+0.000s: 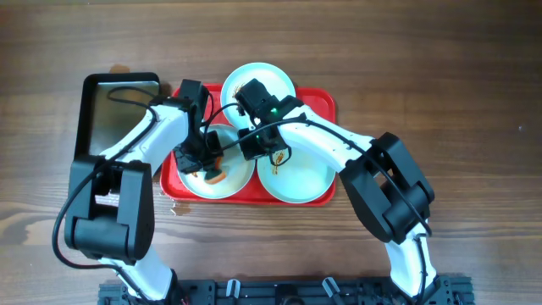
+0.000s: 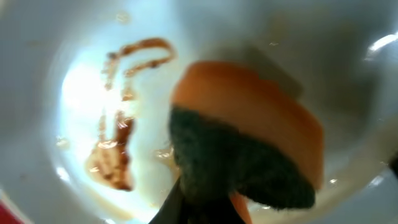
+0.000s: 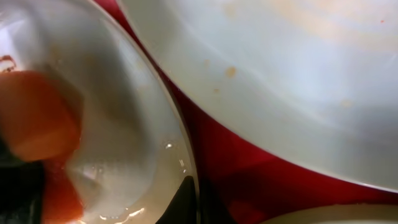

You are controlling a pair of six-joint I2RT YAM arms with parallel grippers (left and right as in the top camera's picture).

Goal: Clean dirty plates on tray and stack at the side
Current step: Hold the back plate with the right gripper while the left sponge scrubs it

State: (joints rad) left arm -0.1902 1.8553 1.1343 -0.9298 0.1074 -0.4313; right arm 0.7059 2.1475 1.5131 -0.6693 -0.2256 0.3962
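Scrubbing step: the left pincer (image 1: pixel 208 163), clamped on the orange sponge (image 2: pixel 249 130), presses the smeared plate (image 2: pixel 68 81). Next it likely needs a sweep across the sauce (image 2: pixel 118 149). The right pincer (image 1: pixel 243 141) is shut.

Both arms are built of smooth white rounded shells joined by black housings. The left arm (image 1: pixel 144 135) carries a thin black cable (image 1: pixel 127 95) that loops free of its shell. The right arm (image 1: pixel 334 146) has another black cable lying along it, and a small green light (image 1: pixel 273 110) on its black wrist. Each arm has a bulky black block with white trim low down. The left gripper (image 1: pixel 203 161) and right gripper (image 1: pixel 254 146) are black, with dark tapered fingertips (image 2: pixel 169 208). A black rail (image 1: pixel 279 292) along the table's near edge bears both bases.
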